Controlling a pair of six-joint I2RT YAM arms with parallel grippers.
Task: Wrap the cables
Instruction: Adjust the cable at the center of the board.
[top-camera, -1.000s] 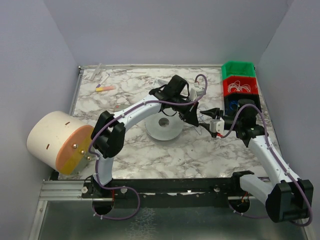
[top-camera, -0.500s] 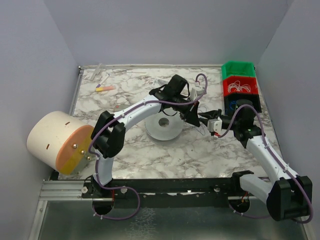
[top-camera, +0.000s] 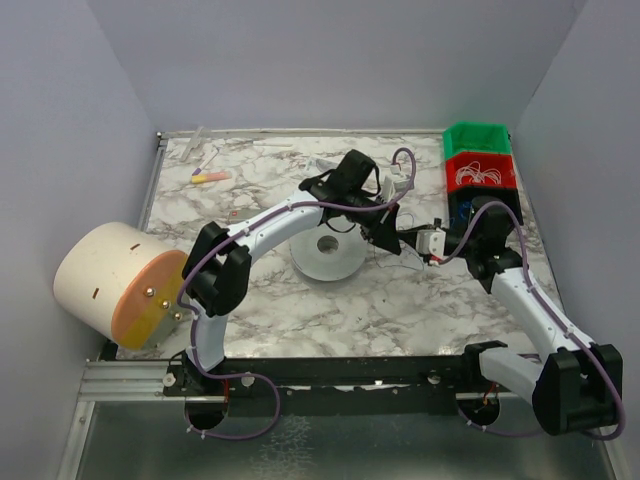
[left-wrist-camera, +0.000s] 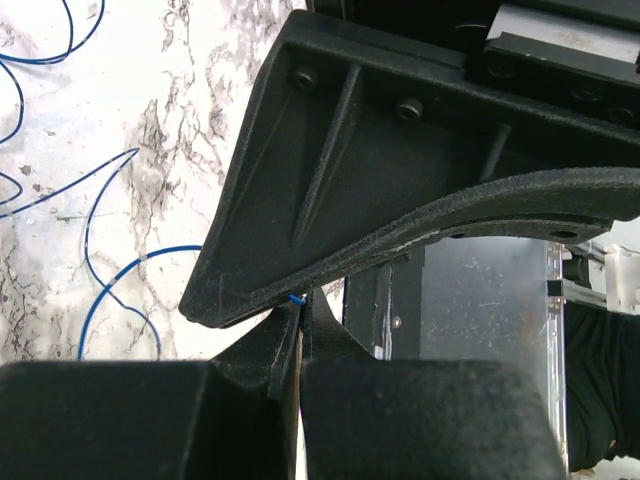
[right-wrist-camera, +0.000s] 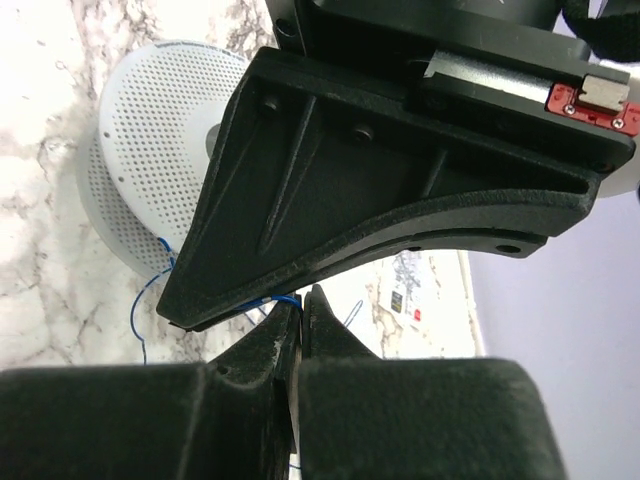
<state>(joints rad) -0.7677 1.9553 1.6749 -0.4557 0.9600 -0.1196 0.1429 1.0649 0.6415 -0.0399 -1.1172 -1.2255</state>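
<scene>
The cables show as one very thin blue-dark wire (left-wrist-camera: 170, 249) lying in loose loops on the marble table (top-camera: 330, 310). My left gripper (top-camera: 397, 244) reaches over the white perforated spool (top-camera: 328, 255) and is shut, with a short stub of the wire pinched at its tips (left-wrist-camera: 303, 300). My right gripper (top-camera: 413, 243) meets it tip to tip from the right. Its jaws (right-wrist-camera: 303, 292) are shut on the wire (right-wrist-camera: 270, 299), which trails off toward the spool (right-wrist-camera: 150, 130). In the top view the wire is only faintly visible.
Stacked bins stand at the back right: green (top-camera: 477, 138), red (top-camera: 480, 172) with white cords in it, and a dark one (top-camera: 468, 205). A large cream cylinder (top-camera: 105, 280) sits off the table's left edge. A small orange-yellow item (top-camera: 210, 177) lies at the back left.
My right gripper has shut on the wire at the left gripper's tips. The left arm has stayed where it was, still shut.
</scene>
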